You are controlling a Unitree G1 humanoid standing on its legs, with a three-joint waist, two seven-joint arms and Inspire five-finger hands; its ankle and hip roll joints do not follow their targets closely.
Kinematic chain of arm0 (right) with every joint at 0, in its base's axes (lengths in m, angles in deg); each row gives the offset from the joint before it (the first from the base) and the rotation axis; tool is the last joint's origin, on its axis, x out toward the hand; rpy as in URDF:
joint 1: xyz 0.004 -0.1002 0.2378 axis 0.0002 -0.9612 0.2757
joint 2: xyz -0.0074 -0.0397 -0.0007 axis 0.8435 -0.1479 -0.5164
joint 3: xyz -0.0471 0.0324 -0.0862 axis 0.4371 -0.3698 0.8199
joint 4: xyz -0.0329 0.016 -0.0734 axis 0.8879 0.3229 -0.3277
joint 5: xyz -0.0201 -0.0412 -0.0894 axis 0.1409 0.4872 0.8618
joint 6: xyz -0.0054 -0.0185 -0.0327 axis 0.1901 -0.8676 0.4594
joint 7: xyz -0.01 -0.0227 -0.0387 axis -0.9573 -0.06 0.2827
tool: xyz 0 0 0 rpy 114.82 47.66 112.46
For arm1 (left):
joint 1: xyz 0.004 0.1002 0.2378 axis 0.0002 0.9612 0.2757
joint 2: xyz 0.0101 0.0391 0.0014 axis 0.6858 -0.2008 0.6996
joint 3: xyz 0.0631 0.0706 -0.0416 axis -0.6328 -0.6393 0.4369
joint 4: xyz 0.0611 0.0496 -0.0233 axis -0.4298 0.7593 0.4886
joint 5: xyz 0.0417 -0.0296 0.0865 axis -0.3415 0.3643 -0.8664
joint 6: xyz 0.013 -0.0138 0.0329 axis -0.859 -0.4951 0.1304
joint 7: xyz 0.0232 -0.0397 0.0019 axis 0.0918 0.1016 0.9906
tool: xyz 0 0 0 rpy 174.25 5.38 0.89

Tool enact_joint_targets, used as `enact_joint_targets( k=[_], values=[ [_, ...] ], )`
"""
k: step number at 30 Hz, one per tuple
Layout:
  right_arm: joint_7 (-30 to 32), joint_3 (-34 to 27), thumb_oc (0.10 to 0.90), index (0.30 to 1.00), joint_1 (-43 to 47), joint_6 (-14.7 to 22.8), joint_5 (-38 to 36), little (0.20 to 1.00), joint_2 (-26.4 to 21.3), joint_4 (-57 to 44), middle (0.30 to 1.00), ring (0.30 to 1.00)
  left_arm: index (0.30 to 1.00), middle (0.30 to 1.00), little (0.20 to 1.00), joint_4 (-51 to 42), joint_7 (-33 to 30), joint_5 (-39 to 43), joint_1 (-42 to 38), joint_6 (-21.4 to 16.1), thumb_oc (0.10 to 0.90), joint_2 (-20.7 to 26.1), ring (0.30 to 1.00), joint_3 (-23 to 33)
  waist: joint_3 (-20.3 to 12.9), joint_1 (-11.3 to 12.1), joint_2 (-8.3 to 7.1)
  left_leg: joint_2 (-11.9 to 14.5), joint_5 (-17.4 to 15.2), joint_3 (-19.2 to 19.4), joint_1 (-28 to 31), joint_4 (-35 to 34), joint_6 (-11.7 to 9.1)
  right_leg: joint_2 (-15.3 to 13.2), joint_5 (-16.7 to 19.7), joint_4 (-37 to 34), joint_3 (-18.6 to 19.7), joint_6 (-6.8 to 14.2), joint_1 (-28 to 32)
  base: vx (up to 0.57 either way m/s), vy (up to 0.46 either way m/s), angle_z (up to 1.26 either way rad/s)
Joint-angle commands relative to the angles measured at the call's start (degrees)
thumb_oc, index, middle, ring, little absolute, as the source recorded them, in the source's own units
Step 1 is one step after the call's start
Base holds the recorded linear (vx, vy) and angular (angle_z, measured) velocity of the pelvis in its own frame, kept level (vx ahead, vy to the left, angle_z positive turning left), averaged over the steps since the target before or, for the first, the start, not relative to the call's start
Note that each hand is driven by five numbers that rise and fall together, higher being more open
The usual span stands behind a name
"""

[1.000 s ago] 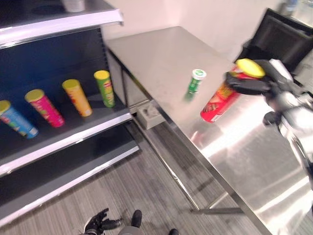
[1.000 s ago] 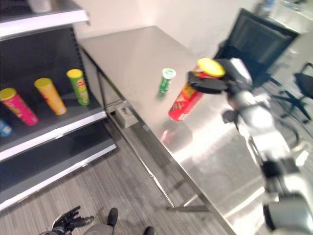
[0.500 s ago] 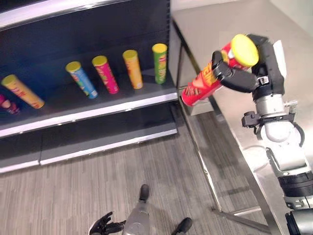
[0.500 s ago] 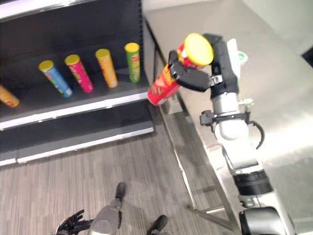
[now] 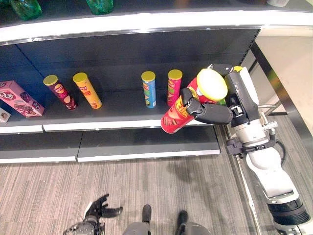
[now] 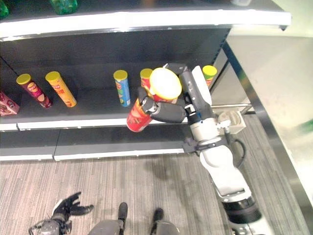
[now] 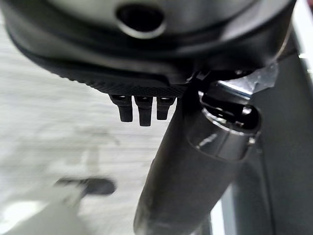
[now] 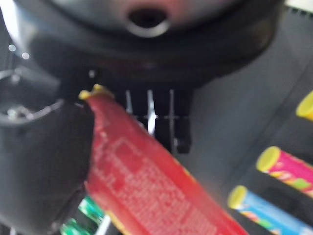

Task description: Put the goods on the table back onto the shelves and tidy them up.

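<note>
Carrying the red can (image 5: 185,108) in the right hand (image 5: 215,111), fingers and thumb wrapped round its upper body just under the yellow lid (image 5: 211,84); can tilted, base pointing toward 8 o'clock, hanging over the front edge of the middle shelf (image 5: 98,126).

Change over the last second: view has swung from the bench to the shelving. A second ago the can was held above the bench with a small green can beside it; half a second ago shelf was coming into frame; now the shelf sits square ahead. That is mostly camera/body turn, grip looks the same throughout.

On the shelf, standing: blue can (image 5: 148,89) and pink can (image 5: 174,87) at 10 o'clock from the held can, orange can (image 5: 87,90) and dark red can (image 5: 59,91) further toward 9, pink box (image 5: 19,98) at the far 9 end. Green can (image 6: 209,74) peeks out behind the hand in the right eye view.

Left hand (image 5: 98,211) hangs low at 7 o'clock, fingers spread, holding nothing.

Judgement: transport leg still under way, placement not yet. Free slot looks to be between the orange and blue cans; can needs uprighting first.
</note>
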Motion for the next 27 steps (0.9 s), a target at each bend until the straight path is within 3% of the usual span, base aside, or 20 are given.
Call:
enact_joint_targets(
  k=[1,4,5,6,7,10,11,14,19,21,22,23,25,27],
  values=[
    [0.1,-1.6,0.4,0.3,9.1,5.6,-0.9,0.3,-0.1,-5.2,0.3,0.3,0.9,0.9,0.9,-2.1,0.9,0.2,-1.1,-2.1,0.8,1.4,0.9,-0.8,-2.6,1.6,-2.25,-4.0,-4.6,0.7,-1.3,-0.7,-2.5,-2.5,4.0,-9.8,-6.6,4.3,4.0,0.01,-0.052,0.53],
    [0.0,-1.0,0.4,0.3,8.6,5.3,0.0,0.3,-1.3,-4.2,0.3,0.3,0.9,0.9,0.9,-3.6,1.1,0.6,-1.3,-2.1,0.8,0.8,0.9,-1.9,-1.1,1.7,-2.33,-3.9,-5.5,2.3,-4.6,5.2,-3.1,-3.9,4.3,-11.5,-9.0,4.7,4.9,-0.03,0.039,0.31],
    [0.6,-0.1,0.4,0.3,9.2,4.7,1.1,0.3,-2.3,-3.4,0.3,0.3,0.9,0.9,0.9,-4.3,1.1,1.4,-1.5,-2.0,0.8,0.6,0.9,-2.2,0.1,1.9,-2.09,-1.4,-4.9,4.6,-8.0,8.5,-4.5,-5.5,4.4,-11.7,-10.0,5.0,5.1,-0.07,0.116,0.65],
    [0.6,0.0,0.4,0.3,9.3,4.7,1.1,0.3,-2.3,-3.3,0.3,0.3,0.9,0.9,0.9,-4.3,1.0,1.4,-1.5,-2.0,0.8,0.5,0.9,-2.1,0.1,1.8,-2.03,-1.3,-5.2,4.6,-8.2,8.9,-4.5,-5.4,4.3,-11.6,-10.0,4.9,5.1,0.0,0.199,0.77],
    [0.5,0.7,0.4,0.3,9.5,4.2,2.0,0.3,-2.4,-2.7,0.3,0.3,0.9,0.9,0.9,-3.8,0.9,1.0,-1.0,-1.9,0.8,0.3,0.9,-2.0,-0.3,2.0,-2.39,2.2,-4.4,4.7,-8.5,7.4,-5.2,-6.7,4.4,-11.7,-10.3,5.7,5.2,0.08,0.157,0.78],
    [1.1,2.5,0.4,0.3,10.1,3.7,3.4,0.3,-2.1,-0.9,0.3,0.3,0.9,0.9,0.9,-2.9,0.3,-0.3,-0.7,-1.8,0.8,1.1,0.9,-2.4,-1.1,2.5,-2.56,7.9,-1.2,2.4,-8.6,3.8,-6.5,-8.2,2.8,-11.6,-9.9,6.7,4.9,0.15,0.222,0.31],
    [1.0,3.3,0.4,0.3,10.3,3.2,3.7,0.3,-1.8,-0.5,0.3,0.3,0.9,0.9,0.9,-3.1,0.1,-0.4,-0.2,-1.8,0.8,1.5,0.9,-2.5,-2.1,2.6,-1.21,9.3,-0.3,0.0,-6.8,-0.1,-7.4,-8.1,1.9,-11.5,-9.5,7.1,5.5,0.23,0.306,-0.17],
    [1.7,3.5,0.4,0.3,11.4,2.5,4.9,0.3,-0.6,0.3,0.3,0.3,0.9,0.9,0.9,-2.6,0.2,-1.2,0.0,-1.6,0.8,1.6,0.9,-2.8,-3.5,2.3,0.56,7.3,-2.2,0.5,-5.5,-0.7,-8.4,-10.4,3.6,-11.5,-9.9,8.2,5.8,0.14,0.291,-0.23],
    [2.3,5.4,0.4,0.3,14.3,1.6,7.0,0.3,1.7,0.4,0.3,0.3,0.9,0.9,0.9,-1.3,-0.7,-0.8,-0.5,-2.0,0.8,2.4,0.9,-1.4,-3.3,3.7,0.41,4.9,-3.8,3.9,-3.5,-0.7,-7.0,-14.1,6.4,-11.5,-9.3,9.6,4.9,0.05,0.236,-0.19],
    [2.8,6.1,0.4,0.3,15.8,0.8,8.6,0.3,1.3,1.1,0.3,0.3,0.9,0.9,0.9,0.7,-1.2,-1.0,-0.5,-2.0,0.8,2.4,0.9,-0.6,-3.2,4.7,0.33,2.6,-4.8,4.4,-3.2,-0.7,-5.5,-16.9,7.0,-11.3,-9.7,11.2,4.8,0.09,0.349,-0.06],
    [2.5,6.8,0.4,0.3,16.5,0.2,9.8,0.3,1.0,1.5,0.3,0.3,0.9,0.9,0.9,0.6,-1.0,-1.1,-0.1,-1.8,0.8,2.4,0.9,-0.7,-2.7,5.3,0.56,0.4,-6.0,4.3,-2.5,-0.7,-3.4,-19.5,6.6,-5.3,-8.9,11.7,2.7,0.08,0.344,0.12],
    [2.5,7.3,0.4,0.3,17.2,0.0,10.4,0.3,1.0,1.9,0.3,0.3,0.9,0.9,0.9,0.5,-0.9,-1.4,0.0,-1.7,0.8,2.5,0.9,-0.8,-2.4,5.5,0.87,-0.2,-6.4,4.4,-1.9,-0.7,-2.9,-20.3,6.6,-2.7,-8.3,11.7,1.6,0.05,0.349,0.03],
    [3.1,9.0,0.4,0.3,19.1,-0.2,11.5,0.3,0.9,3.5,0.3,0.3,0.9,0.9,0.9,0.0,-0.9,-1.2,-0.2,-1.7,0.8,3.1,0.9,-0.8,-1.0,5.6,1.55,-0.7,-6.7,4.0,-1.3,-0.7,-1.9,-20.4,6.9,2.4,-6.9,11.3,-1.0,0.0,0.139,-0.09],
    [4.2,10.8,0.4,0.3,23.4,-0.4,11.7,0.3,0.9,5.6,0.3,0.3,0.9,0.9,0.9,-0.9,-1.3,0.1,-1.3,-2.2,0.8,3.8,0.9,-1.5,1.0,6.0,1.68,-0.8,-7.1,2.9,-1.5,-0.7,-2.0,-18.6,8.9,-0.2,-3.9,10.9,-4.8,-0.02,-0.015,-0.22]
  ],
)
